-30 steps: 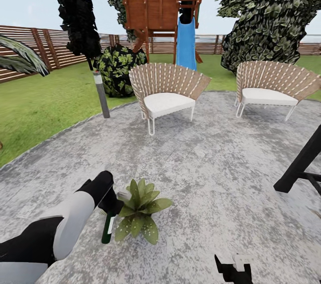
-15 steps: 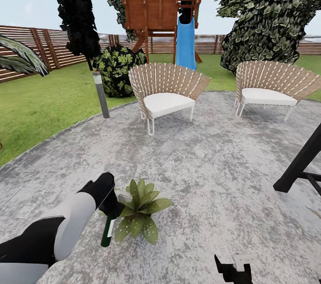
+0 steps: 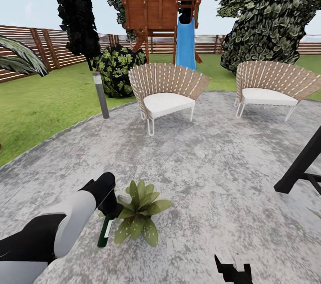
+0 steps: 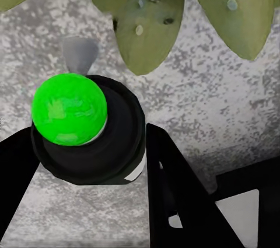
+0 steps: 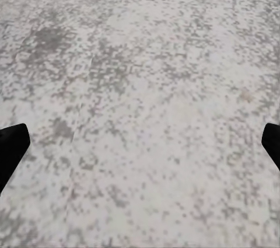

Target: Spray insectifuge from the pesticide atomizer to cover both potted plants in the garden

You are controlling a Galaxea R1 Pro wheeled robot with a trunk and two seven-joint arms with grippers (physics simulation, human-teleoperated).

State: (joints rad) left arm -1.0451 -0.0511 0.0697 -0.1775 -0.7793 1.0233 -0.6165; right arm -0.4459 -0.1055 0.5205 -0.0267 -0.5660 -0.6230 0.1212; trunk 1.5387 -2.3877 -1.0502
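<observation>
Now left claw (image 3: 108,206) clamps one atomizer (image 3: 105,232) beside one plant (image 3: 139,215); right claw (image 3: 232,270) gapes empty.

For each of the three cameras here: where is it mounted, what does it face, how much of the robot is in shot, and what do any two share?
Head view: on the head, looking forward and down over the patio; left arm in shot.
Left wrist view: along the left gripper, onto the atomizer and potted plant.
Right wrist view: facing bare paving, right gripper fingertips at the edges.
Shared: head and left wrist views both show the atomizer and plant.

Grey paved patio (image 3: 214,172) with two wicker chairs (image 3: 167,92). Beyond, lawn (image 3: 44,101), wooden playhouse (image 3: 160,3) with blue slide (image 3: 186,43), slatted fence (image 3: 49,47).
</observation>
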